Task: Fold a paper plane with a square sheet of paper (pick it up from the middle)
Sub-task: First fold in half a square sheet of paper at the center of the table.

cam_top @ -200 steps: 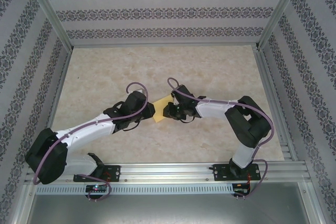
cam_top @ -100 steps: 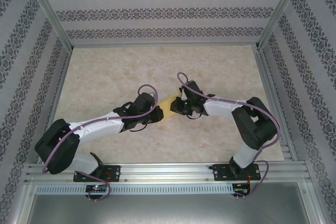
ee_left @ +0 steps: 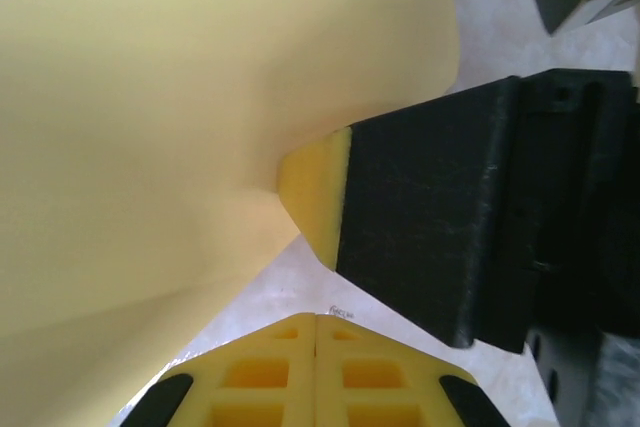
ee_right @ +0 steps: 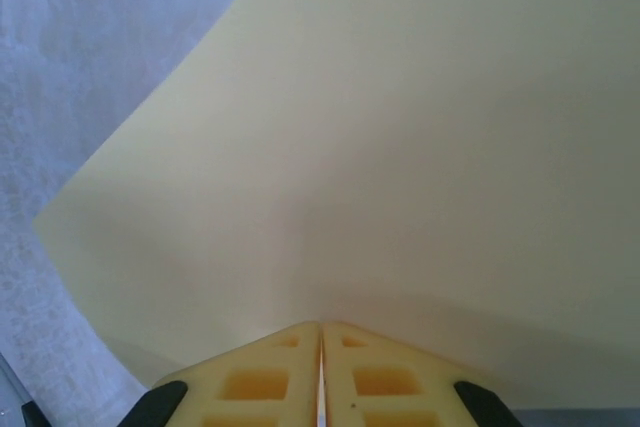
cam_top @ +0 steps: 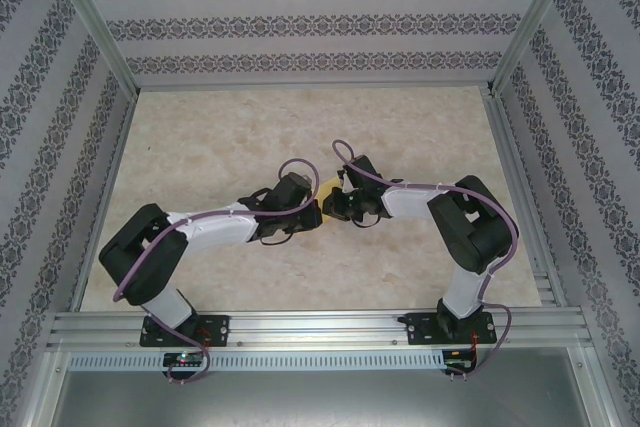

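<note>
Your right end effector (ee_right: 320, 332) is clamped on the square sheet of paper (ee_right: 400, 147), which bows up off the bench (cam_top: 300, 127), while your fully closed left end effector (ee_left: 316, 332) sits just short of the sheet's edge, its hold unclear.

My top external camera looks down from high behind the near edge and takes in the whole tabletop (cam_top: 200, 137) out to its far edge. Both wrist cameras sit very close, facing the square sheet of paper (cam_top: 327, 186) near the tabletop's middle. All three views share that sheet.
</note>
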